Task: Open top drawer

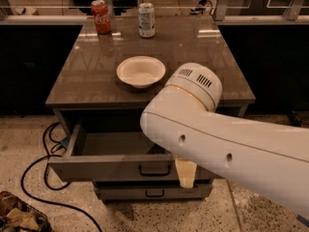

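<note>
The top drawer (104, 167) of the grey cabinet stands pulled out towards me, and its plain grey inside (116, 144) shows empty. Its small black pull handle (154, 169) sits at the middle of the flat front. My gripper (186, 174) hangs down from the big white arm (227, 144), just right of the handle and in front of the drawer front. Only its beige tip shows; the arm hides the rest. A narrower lower drawer (125, 192) with a like handle is shut below.
On the cabinet's brown top (203, 52) stand a white bowl (141, 71), a red cola can (101, 16) and a silver can (146, 20). A black cable (41, 178) loops on the floor at left. A heap of rubbish (19, 219) lies at the bottom left.
</note>
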Robot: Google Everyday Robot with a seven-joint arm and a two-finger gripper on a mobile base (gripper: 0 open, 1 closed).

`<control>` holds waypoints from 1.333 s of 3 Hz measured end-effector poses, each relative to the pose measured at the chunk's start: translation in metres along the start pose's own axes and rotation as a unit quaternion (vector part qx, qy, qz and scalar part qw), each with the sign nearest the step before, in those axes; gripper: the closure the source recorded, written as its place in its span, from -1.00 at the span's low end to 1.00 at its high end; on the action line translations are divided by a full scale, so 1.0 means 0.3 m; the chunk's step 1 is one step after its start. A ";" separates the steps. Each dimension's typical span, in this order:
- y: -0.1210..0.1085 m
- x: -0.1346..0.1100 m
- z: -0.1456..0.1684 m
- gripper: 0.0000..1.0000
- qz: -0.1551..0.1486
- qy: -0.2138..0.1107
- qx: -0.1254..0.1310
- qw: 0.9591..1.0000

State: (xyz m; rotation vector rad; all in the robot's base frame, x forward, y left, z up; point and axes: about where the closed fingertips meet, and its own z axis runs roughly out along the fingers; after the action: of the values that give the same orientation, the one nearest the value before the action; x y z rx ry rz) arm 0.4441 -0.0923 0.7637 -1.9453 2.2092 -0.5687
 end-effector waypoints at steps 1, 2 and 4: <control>0.000 0.001 -0.003 -0.68 0.000 0.001 0.001 1.000; 0.001 0.002 -0.003 -0.24 0.000 0.002 0.001 1.000; 0.003 0.004 -0.001 0.69 0.000 0.003 0.001 1.000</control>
State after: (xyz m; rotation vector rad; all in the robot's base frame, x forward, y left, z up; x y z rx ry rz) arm 0.4431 -0.0933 0.7638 -1.9461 2.2104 -0.5760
